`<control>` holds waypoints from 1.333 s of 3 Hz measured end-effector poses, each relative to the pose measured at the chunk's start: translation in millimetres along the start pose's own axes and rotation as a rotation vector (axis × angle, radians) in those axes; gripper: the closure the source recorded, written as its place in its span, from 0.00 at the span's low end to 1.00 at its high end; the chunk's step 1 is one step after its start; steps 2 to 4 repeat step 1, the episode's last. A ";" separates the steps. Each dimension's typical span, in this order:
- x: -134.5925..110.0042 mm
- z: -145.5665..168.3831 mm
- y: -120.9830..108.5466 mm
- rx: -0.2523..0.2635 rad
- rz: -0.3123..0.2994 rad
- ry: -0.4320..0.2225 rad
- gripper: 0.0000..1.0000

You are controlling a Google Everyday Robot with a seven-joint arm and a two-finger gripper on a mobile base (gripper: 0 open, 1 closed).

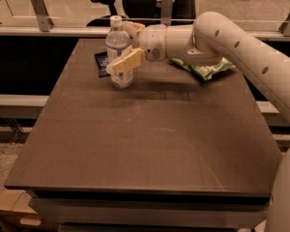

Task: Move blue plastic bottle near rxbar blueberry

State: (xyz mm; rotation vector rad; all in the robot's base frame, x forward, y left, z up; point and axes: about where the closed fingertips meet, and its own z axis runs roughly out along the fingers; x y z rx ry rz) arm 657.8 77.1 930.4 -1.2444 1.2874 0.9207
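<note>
The clear bluish plastic bottle [118,38] stands upright near the far left corner of the dark table [150,139], just beside the flat dark blue bar wrapper [101,63]. The gripper [120,46] is open around its middle, not gripping it. The bottle looks light, smooth and easy to crush, so a gentle hold at the middle seems best.
</note>
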 end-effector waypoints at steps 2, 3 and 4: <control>0.0 0.1 0.0 0.000 0.000 0.000 0.00; 0.0 0.1 0.0 0.000 0.000 0.000 0.00; 0.0 0.1 0.0 0.000 0.000 0.000 0.00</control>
